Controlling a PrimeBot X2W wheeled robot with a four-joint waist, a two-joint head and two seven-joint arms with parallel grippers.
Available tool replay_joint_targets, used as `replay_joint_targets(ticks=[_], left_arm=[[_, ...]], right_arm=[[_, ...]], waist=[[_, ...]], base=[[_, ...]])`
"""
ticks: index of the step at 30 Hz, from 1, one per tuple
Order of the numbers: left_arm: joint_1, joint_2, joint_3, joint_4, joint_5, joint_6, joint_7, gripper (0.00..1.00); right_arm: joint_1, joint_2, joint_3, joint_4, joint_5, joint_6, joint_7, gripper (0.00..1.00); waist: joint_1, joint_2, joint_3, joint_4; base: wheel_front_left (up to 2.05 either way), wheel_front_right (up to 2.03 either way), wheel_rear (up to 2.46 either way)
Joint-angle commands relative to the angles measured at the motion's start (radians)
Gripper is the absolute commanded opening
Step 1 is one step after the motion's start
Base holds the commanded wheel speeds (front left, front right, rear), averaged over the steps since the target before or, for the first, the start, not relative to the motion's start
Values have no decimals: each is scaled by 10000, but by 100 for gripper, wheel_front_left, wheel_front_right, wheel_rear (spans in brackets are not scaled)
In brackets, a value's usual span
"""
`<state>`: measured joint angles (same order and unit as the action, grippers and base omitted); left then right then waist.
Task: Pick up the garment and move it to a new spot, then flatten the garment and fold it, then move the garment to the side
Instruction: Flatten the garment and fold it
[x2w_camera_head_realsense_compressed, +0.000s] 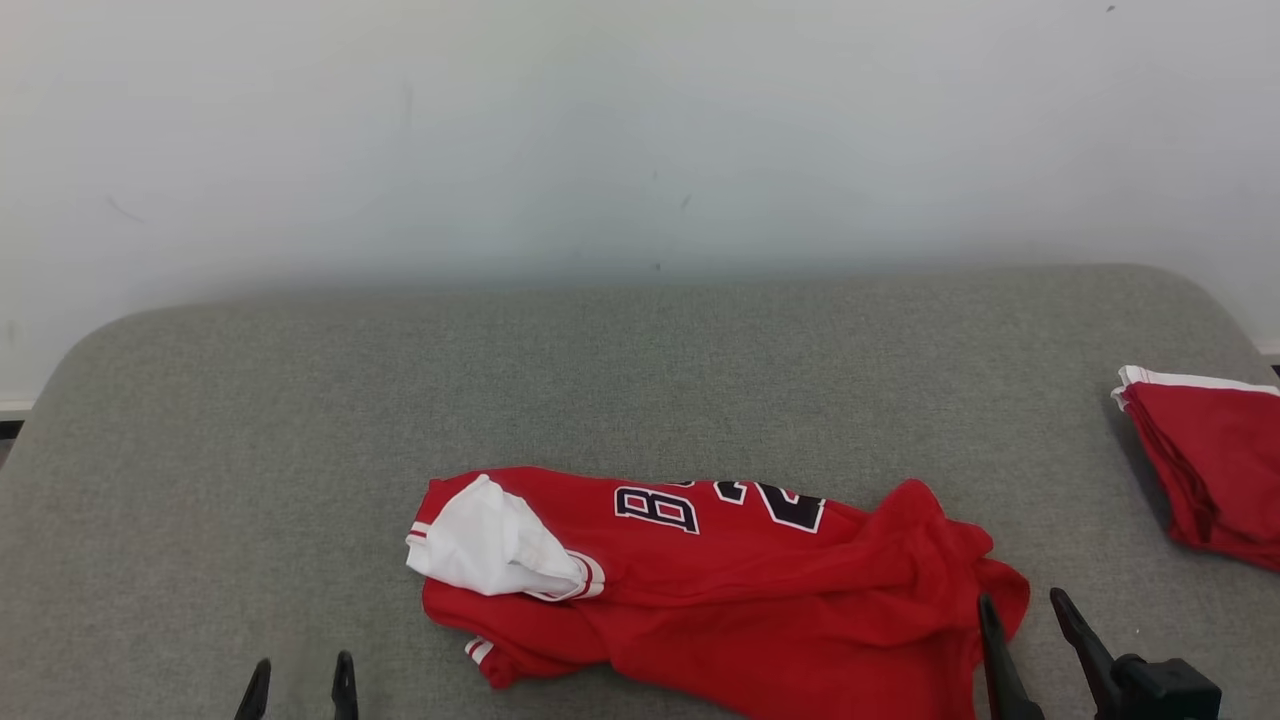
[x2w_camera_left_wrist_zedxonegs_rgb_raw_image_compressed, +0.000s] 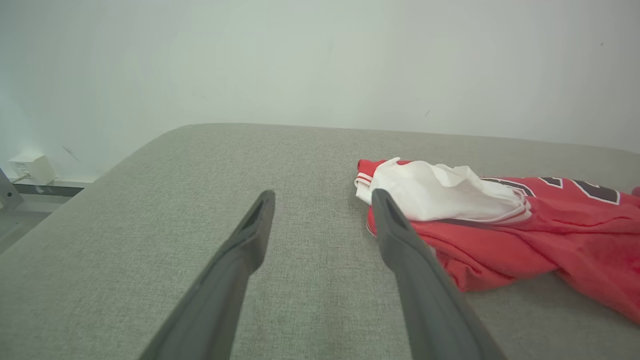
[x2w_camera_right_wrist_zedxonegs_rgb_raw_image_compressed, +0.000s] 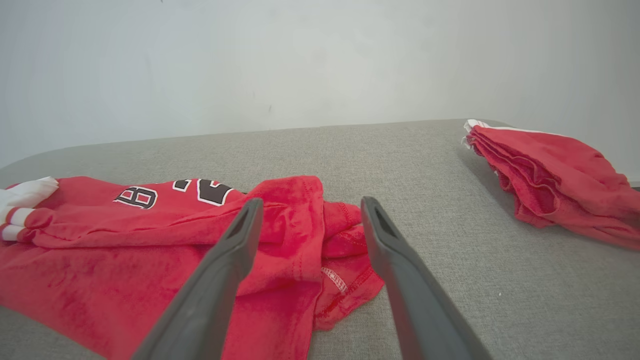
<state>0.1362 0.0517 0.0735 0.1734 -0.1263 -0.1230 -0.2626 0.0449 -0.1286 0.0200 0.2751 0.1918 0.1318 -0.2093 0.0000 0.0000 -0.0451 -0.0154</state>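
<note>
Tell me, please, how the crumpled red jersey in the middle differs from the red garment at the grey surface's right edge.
The jersey lies loose and rumpled; the right-hand garment is folded into a compact stack. The jersey shows dark lettering and a white panel; the right-hand garment shows plain red with a white edge. Both are red and rest on the grey surface.

Bright, even, diffuse light, pale plain wall (x2w_camera_head_realsense_compressed: 640, 130) washed out and hazy, grey woven fabric tabletop (x2w_camera_head_realsense_compressed: 640, 380) crisp in its weave, soft thin shadows beside the crumpled red jersey (x2w_camera_head_realsense_compressed: 720, 590) and left of the folded red cloth pile (x2w_camera_head_realsense_compressed: 1210, 470), wide-angle curving at wrist-view edges.
</note>
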Motion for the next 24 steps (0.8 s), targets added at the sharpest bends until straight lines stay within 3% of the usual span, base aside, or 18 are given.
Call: replay_joint_targets(ticks=[1, 7, 11, 17, 24], left_arm=[[-409, -16, -62, 62, 101, -8, -27, 100], [-1487, 246, -559, 879, 397, -60, -27, 100], [-2894, 605, -1064, 1954, 546, -85, 157, 100], [-5070, 1095, -1748, 3464, 412, -73, 1146, 100], [-6416, 1641, -2782, 5030, 38, -63, 2419, 100]], right_arm=[[-184, -2, 36, -64, 19, -27, 37, 100], [-836, -292, 357, -132, 102, -27, 466, 100], [-1685, -611, 874, -96, 346, -27, 1377, 100], [-2904, -972, 1686, -190, 592, -27, 1958, 100], [-3518, -1080, 2350, 50, 915, -27, 1835, 100]], waist=[[0, 0, 88, -11], [0, 0, 415, -228], [0, 0, 840, -498], [0, 0, 1548, -898], [0, 0, 1971, -1252]], base=[[0, 0, 0], [0, 0, 0], [0, 0, 0], [0, 0, 0], [0, 0, 0]])
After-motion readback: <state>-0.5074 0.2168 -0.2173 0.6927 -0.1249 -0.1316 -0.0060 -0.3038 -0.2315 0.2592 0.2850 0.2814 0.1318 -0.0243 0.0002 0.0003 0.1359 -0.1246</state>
